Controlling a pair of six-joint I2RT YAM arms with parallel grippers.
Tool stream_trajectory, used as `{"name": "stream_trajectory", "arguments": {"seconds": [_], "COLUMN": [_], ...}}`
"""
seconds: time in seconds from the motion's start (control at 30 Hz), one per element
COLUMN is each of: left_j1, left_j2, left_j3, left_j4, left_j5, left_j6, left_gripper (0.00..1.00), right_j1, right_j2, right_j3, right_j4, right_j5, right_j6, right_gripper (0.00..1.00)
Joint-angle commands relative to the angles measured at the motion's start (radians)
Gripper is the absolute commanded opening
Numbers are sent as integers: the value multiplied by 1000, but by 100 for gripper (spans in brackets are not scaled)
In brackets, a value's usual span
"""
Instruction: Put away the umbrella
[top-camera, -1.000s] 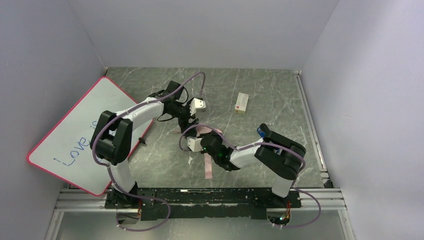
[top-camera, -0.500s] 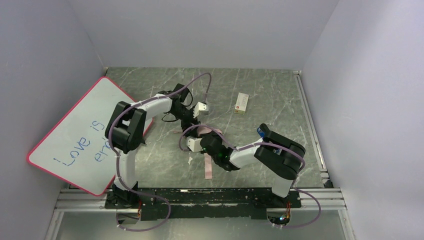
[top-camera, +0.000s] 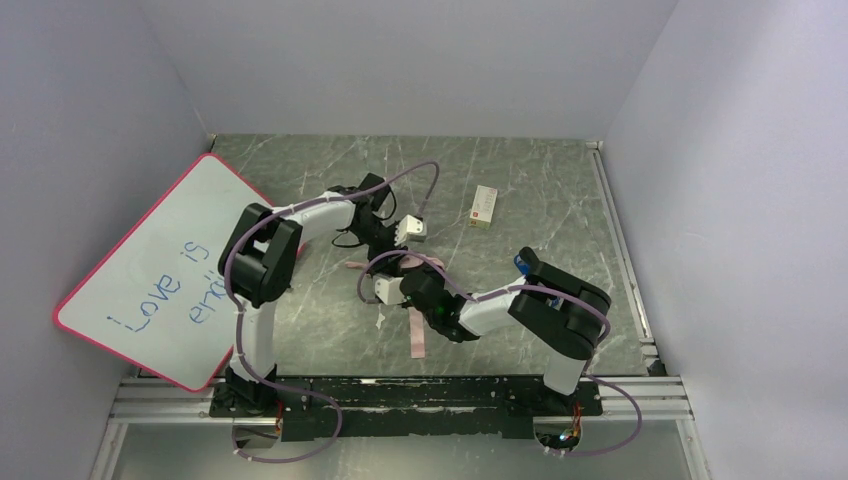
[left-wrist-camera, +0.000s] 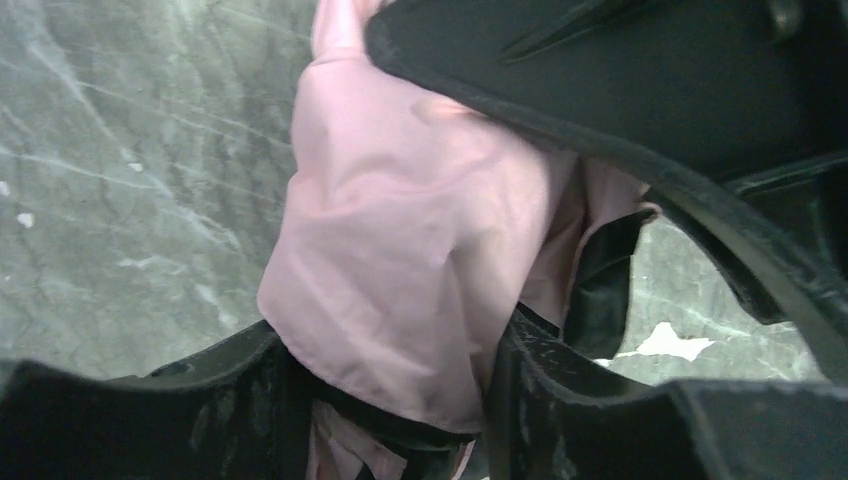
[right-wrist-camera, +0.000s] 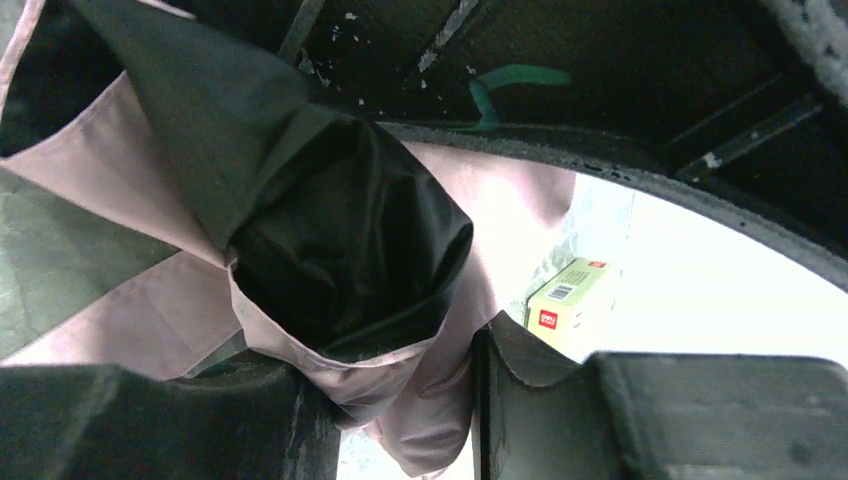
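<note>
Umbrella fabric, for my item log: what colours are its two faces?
Pale pink outside, black inside, on the umbrella; clearest in right wrist view.

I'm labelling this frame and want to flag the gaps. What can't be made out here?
- Handle of the umbrella: in the top view the left gripper and right gripper cover it; the wrist views show only fabric.
- Writing on the whiteboard: in the top view the left arm hides the last word.
- Label of the box: too small in both the top and right wrist views.

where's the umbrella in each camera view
Top external: umbrella near the picture's centre.
Left wrist: its pink fabric fills the middle.
Right wrist: its black-and-pink fold sits at centre.
Shared landmark: small box with a red logo, lower right in the right wrist view; not in left wrist.
</note>
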Motion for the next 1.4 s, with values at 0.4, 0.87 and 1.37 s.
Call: {"name": "stream_trajectory", "arguments": {"seconds": [0.4, 0.87, 1.37], "left_j1": [-68, -88, -152], "left_j2": [57, 1, -69], "left_j3": [-84, -148, -244], "left_j4": [42, 139, 310], "left_j5": [-229, -309, -483], "left_j6": [-39, -45, -95], "left_gripper": [5, 5, 5], "right_j1": [30, 57, 56], "right_j2": [-44, -654, -1221], "right_j3": [-85, -228, -246], "right_j4": [-279, -207, -425], "right_j5": [-124, -247, 119], "right_j6": [68, 358, 1257], "right_gripper": [42, 72, 67]}}
